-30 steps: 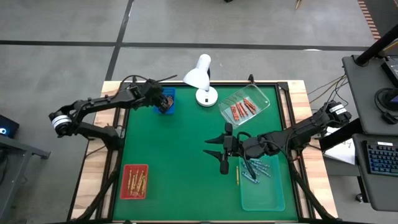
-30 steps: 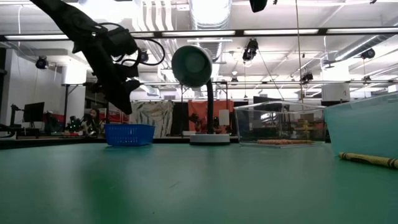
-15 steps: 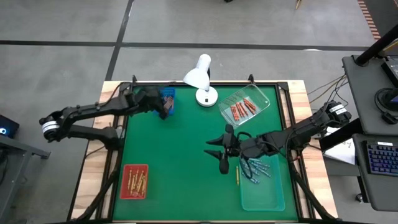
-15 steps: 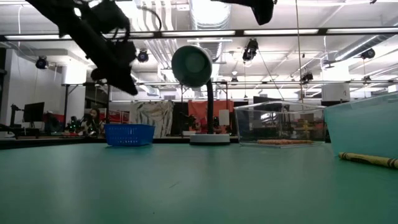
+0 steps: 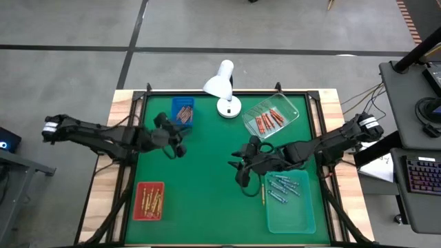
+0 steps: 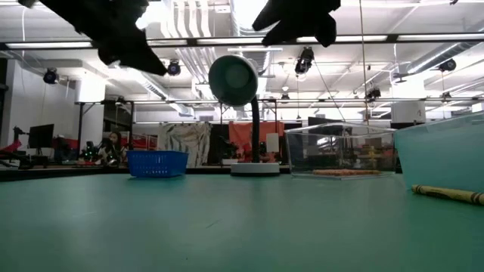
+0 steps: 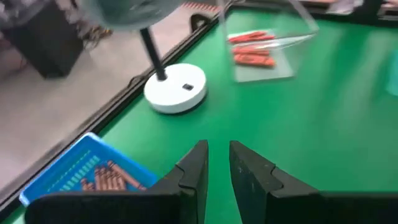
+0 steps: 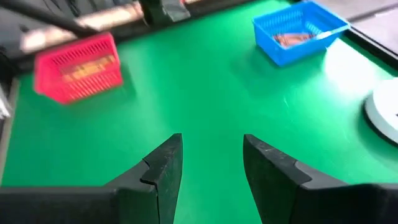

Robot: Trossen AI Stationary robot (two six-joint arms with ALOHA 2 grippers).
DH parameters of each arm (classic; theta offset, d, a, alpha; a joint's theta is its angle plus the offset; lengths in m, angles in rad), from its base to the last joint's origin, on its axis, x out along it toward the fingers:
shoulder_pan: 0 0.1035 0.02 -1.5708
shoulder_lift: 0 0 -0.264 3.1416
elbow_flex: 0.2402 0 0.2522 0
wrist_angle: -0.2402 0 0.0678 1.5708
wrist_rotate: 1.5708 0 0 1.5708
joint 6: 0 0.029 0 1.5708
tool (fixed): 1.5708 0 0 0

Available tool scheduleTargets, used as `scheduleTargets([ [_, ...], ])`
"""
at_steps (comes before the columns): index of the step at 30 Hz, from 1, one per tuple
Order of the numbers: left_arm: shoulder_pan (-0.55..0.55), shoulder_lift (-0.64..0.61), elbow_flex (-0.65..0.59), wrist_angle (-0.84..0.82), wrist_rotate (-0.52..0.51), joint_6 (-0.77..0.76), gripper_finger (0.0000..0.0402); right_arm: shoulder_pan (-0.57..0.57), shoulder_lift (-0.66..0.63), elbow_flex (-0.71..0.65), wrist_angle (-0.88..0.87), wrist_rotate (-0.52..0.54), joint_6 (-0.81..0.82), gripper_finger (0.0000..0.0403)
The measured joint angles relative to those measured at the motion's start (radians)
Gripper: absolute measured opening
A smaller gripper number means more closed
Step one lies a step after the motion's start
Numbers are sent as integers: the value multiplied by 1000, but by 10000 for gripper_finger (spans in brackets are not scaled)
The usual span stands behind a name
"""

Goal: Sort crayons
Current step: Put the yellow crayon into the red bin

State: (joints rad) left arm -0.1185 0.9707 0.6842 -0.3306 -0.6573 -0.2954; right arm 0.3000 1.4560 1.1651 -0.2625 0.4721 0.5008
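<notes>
My left gripper (image 5: 178,146) (image 7: 217,149) hangs above bare green mat, on the near side of the blue tray (image 5: 182,111) of orange-brown crayons (image 7: 109,177). Its fingers stand a narrow gap apart with nothing between them. My right gripper (image 5: 238,173) (image 8: 211,146) hovers open and empty over the middle of the mat. One yellow crayon (image 5: 262,195) (image 6: 446,194) lies flat on the mat beside the pale tray (image 5: 303,220) of light blue crayons (image 5: 282,187). Red crayons (image 5: 267,121) lie in a clear tray, and yellow-gold ones (image 5: 149,201) in a red tray.
A white desk lamp (image 5: 222,86) stands at the far edge between the blue and clear trays, with its round base (image 7: 176,94) on the mat. The red tray (image 8: 78,67) sits near the left front corner. Open mat lies between the trays.
My left gripper has swung from above the blue tray toward the table's near edge and risen a little, its fingers keeping the same narrow gap. My right gripper has stayed over the middle of the mat while its wrist turned and rolled.
</notes>
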Motion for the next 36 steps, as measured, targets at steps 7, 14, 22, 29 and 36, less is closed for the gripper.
scheduleTargets([
  [7, -229, 3, 0, 6, -132, -21, 48, -4, 130, 199, -322, -1, 29, 157],
  [14, -330, -1, 23, 15, -236, 19, 48, -6, 288, 409, -672, -87, 104, 157],
  [22, -330, -2, 24, 16, -242, 20, 48, -6, 455, 558, -937, -264, 137, 157],
  [29, -330, -2, 24, 16, -242, 21, 48, -6, 572, 627, -1084, -392, 137, 156],
  [36, -330, -2, 24, 16, -242, 21, 48, -4, 642, 643, -1163, -527, 138, 156],
])
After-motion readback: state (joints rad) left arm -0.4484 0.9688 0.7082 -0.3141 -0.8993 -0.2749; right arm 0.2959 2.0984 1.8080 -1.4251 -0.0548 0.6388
